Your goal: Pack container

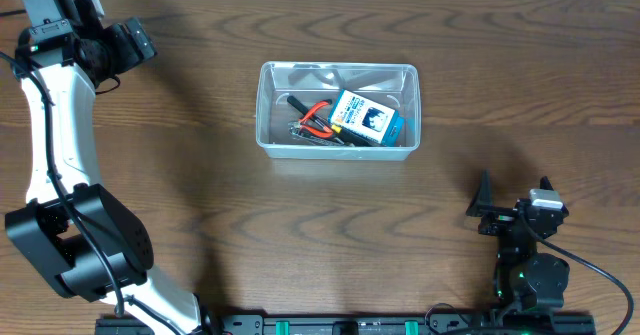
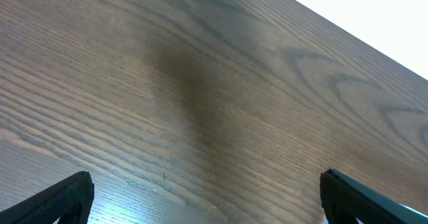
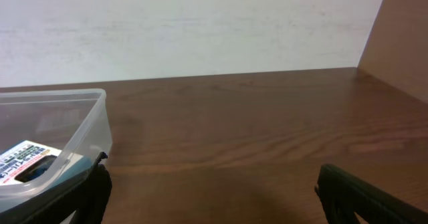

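We are seeing the left gripper point(image 2: 205, 184) hanging over bare dark wood-grain table point(image 1: 200, 185). Its jaws are standing wide apart, gripping nothing and touching nothing; in the left wrist view only wood is showing between the two black fingers point(image 2: 63, 198).

The right gripper point(image 3: 212, 184) is hanging well above the table with its jaws also spread wide and nothing between them. They are not touching anything we can make out.

The clear rectangular plastic container with rounded corners point(image 1: 340, 67) is lying ahead of the right jaws and off to their left-finger side, well apart from them in the overhead view. In the right wrist view one rounded corner point(image 3: 90, 127) is peeking out behind that finger.

The container is well apart from the left jaws too.

Inside the container a small blue-and-white box point(image 1: 365, 117) is lying tilted. Just beside it a red-handled tool point(image 1: 318, 113) and some small metal bits point(image 1: 300, 130) are lying, too small for us to identify.
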